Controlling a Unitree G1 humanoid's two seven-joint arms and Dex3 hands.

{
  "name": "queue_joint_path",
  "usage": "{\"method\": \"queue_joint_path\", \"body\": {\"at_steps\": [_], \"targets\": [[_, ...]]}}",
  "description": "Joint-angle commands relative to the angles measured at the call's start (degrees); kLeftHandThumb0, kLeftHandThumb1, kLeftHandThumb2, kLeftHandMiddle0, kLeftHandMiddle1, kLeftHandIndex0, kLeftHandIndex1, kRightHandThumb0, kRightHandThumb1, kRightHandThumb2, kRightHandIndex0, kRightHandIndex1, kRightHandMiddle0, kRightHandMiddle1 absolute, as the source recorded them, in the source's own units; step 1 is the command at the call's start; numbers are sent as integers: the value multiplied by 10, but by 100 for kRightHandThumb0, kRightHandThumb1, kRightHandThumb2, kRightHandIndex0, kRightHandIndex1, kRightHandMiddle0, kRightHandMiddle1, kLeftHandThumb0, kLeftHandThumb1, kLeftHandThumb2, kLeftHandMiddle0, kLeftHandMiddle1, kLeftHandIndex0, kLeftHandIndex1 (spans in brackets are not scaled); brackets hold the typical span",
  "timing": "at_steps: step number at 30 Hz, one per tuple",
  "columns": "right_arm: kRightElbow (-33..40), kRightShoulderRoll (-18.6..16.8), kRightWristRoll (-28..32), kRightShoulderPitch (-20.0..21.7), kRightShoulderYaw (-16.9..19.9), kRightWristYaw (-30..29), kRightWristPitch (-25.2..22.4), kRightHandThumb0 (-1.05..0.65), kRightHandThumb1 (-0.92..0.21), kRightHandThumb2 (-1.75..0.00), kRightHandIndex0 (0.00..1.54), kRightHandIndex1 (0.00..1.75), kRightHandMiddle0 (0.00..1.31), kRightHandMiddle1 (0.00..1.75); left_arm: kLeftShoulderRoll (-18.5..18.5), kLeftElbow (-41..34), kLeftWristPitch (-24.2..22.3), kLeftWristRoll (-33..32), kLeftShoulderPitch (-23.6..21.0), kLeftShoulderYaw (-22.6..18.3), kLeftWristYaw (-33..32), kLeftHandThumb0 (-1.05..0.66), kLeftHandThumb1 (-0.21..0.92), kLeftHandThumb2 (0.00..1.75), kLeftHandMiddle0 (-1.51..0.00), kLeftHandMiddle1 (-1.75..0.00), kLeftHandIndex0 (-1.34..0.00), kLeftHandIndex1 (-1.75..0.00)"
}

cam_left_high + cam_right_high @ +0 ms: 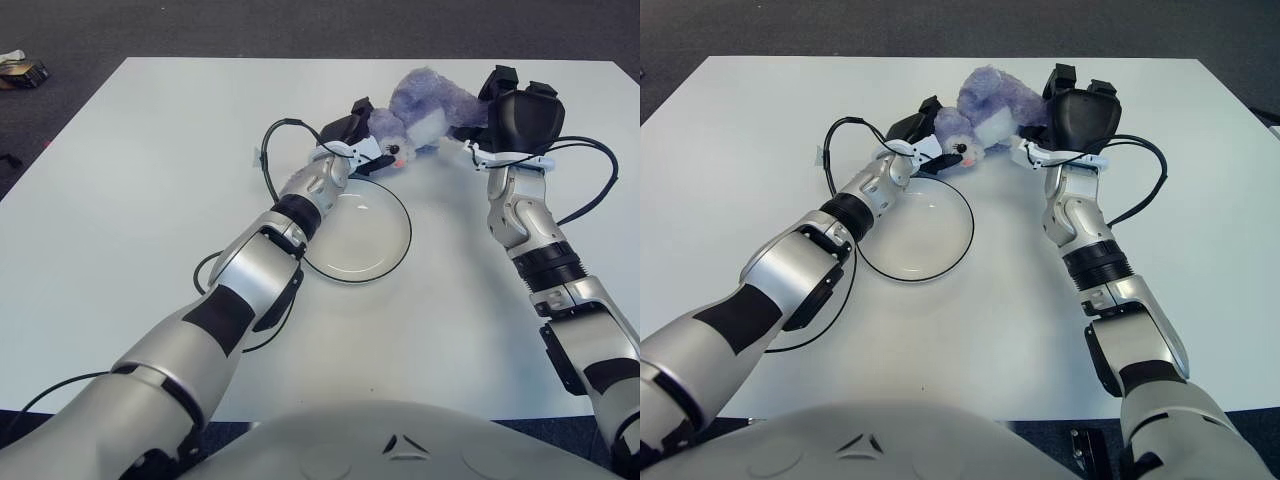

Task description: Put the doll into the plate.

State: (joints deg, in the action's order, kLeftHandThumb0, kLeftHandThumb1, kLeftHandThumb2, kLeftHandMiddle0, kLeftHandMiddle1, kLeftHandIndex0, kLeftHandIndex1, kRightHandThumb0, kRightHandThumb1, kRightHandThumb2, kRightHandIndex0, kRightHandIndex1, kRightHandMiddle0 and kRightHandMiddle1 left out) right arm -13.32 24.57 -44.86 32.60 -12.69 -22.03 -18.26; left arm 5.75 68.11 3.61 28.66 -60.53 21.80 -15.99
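A purple plush doll (pixel 428 100) with a white muzzle sits at the far side of the table, just beyond the plate. The plate (pixel 365 238) is clear glass with a dark rim and has nothing in it. My left hand (pixel 360 138) is at the doll's head, over the plate's far rim, with its fingers closed on the face. My right hand (pixel 518 120) presses against the doll's other side. Its dark back faces me and hides most of its fingers. The doll is held between the two hands.
The white table (pixel 150 180) stretches wide to the left and in front of the plate. A black cable (pixel 268 150) loops from my left wrist, and another (pixel 592 175) from my right. A small object (pixel 22 70) lies on the dark floor at far left.
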Motion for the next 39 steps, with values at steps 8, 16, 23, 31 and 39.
{"method": "queue_joint_path", "body": {"at_steps": [8,16,23,31,39], "targets": [[80,-32,109,-51,73,42,48,-70,-92,-65,28,86,15,98,-9,12,7,-2,-7,-3,-2,40,56,86,-54,-158,-42,-175],[105,-25,120,-78,96,37,84,-75,-92,-69,30,28,18,61,-13,15,9,-4,-8,-4,3,40,53,92,-55,-159,-46,-175],[108,-28,116,-83,105,40,92,-76,-92,-70,33,5,20,44,-13,17,9,-4,-8,-5,4,41,52,94,-55,-160,-48,-175],[102,-29,122,-83,138,14,92,-78,-92,-72,32,2,18,40,-17,20,12,-10,-9,-11,6,41,50,98,-55,-162,-50,-175],[101,-32,122,-83,144,13,93,-79,-92,-73,33,1,20,34,-18,22,14,-12,-10,-11,7,41,49,100,-55,-163,-51,-175]]}}
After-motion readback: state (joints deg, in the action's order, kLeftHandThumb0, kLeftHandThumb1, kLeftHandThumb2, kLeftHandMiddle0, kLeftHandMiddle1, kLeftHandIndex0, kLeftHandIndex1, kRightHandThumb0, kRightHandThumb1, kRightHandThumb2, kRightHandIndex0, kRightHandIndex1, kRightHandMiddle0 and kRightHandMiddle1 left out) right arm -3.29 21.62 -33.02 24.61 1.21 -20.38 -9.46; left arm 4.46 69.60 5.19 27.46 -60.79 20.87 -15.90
